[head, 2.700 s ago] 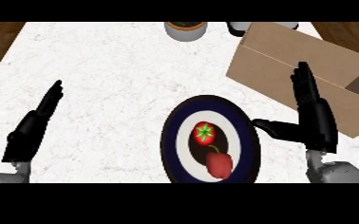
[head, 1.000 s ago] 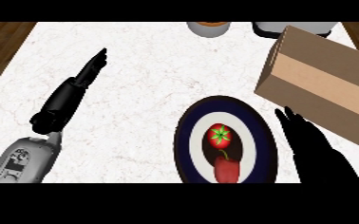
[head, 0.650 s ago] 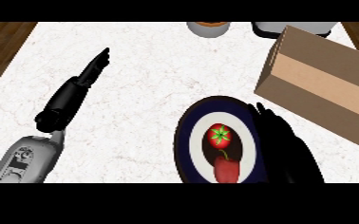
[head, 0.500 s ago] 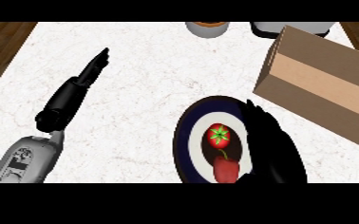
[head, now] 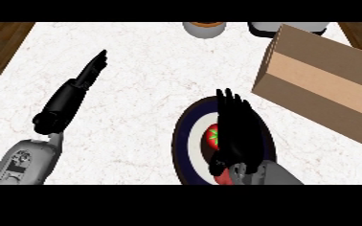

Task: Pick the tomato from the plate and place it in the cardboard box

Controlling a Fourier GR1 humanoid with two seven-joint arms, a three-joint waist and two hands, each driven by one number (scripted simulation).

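Observation:
A red tomato (head: 211, 135) with a green stem lies on a round plate (head: 186, 139) with a dark blue rim at the lower middle. My right hand (head: 237, 127) hangs over the plate with straight fingers and covers the tomato's right side; only its left part shows. Whether the hand touches the tomato cannot be told. A second red item (head: 220, 178) peeks out at the plate's near edge under my wrist. The cardboard box (head: 318, 79) stands at the right, beyond the plate. My left hand (head: 71, 96) rests open at the left, fingers pointing away.
A round container (head: 204, 28) and a dark-and-white item (head: 286, 28) stand at the counter's far edge. The white marble counter (head: 155, 81) spreads between my left hand and the plate. Wooden strips show at both top corners.
My right hand has slid left from the plate's right edge to above the tomato, hiding more of it. The left hand, plate and box have stayed put over the last second.

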